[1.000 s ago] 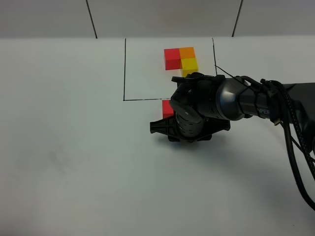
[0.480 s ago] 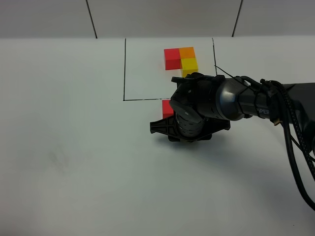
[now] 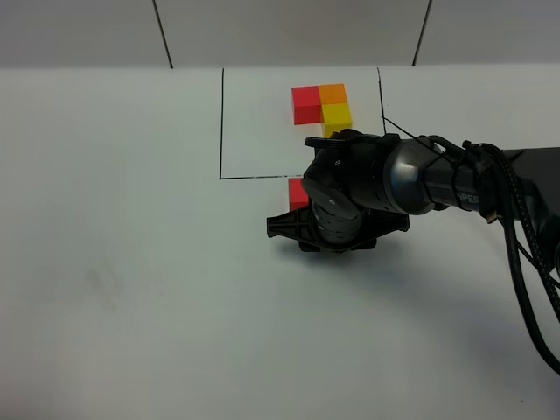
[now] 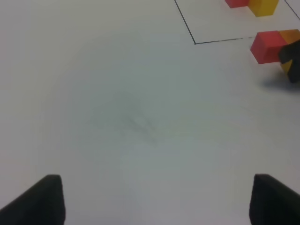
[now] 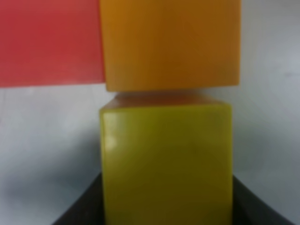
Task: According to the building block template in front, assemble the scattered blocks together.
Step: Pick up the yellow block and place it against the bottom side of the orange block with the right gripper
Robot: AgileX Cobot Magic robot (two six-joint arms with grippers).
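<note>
The building block template (image 3: 320,105), an L of red, orange and yellow cubes, lies inside the black drawn frame. Just below the frame line, my right arm covers the scattered blocks; only the red block (image 3: 297,193) shows beside it. In the right wrist view my right gripper (image 5: 166,208) is shut on the yellow block (image 5: 166,164), which touches the orange block (image 5: 168,44); the red block (image 5: 49,42) sits flush beside the orange one. My left gripper (image 4: 161,201) hangs open over bare table, far from the red block (image 4: 266,46) and orange block (image 4: 290,36).
The white table (image 3: 131,289) stretches wide to the left and front of the blocks. The right arm's black cable (image 3: 525,262) runs along the right edge. The thin black frame line (image 3: 220,122) borders the template.
</note>
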